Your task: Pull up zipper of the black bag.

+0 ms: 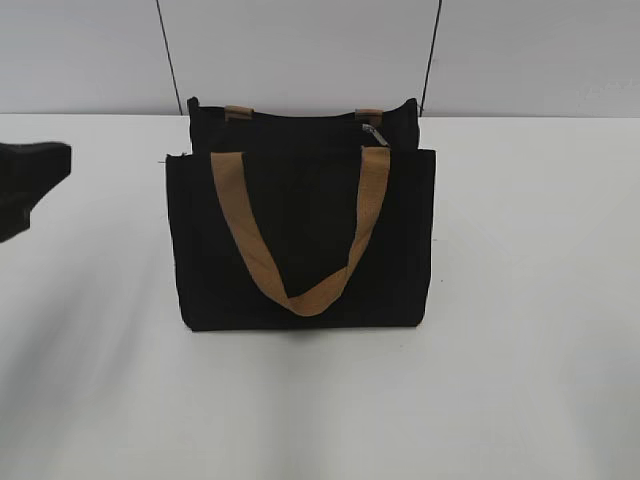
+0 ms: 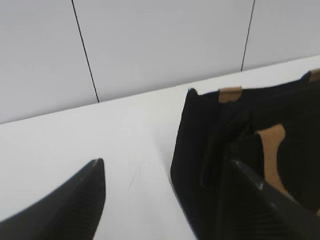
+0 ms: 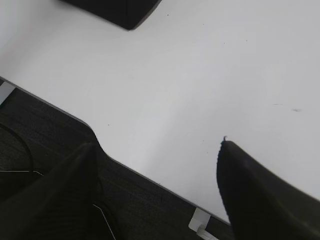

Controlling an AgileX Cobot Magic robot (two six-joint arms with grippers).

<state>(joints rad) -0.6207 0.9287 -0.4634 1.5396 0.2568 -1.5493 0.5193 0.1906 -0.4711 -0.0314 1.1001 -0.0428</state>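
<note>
The black bag (image 1: 300, 235) stands upright in the middle of the white table, its tan front handle (image 1: 300, 290) hanging down the front panel. The silver zipper pull (image 1: 376, 133) shows at the top edge, near the right end. My left gripper (image 1: 30, 180) is open and empty at the far left, well apart from the bag. In the left wrist view my left gripper (image 2: 165, 167) is open, with the bag's left end (image 2: 200, 145) showing some way ahead between its fingers. My right gripper (image 3: 157, 150) is open and empty over the table's front edge; the exterior view does not show it.
The white table (image 1: 540, 300) surrounds the bag. A white panelled wall (image 1: 300, 50) stands right behind it. In the right wrist view the table's front edge (image 3: 145, 175) runs across, with dark floor (image 3: 60, 130) below and a bag corner (image 3: 120, 12) at the top.
</note>
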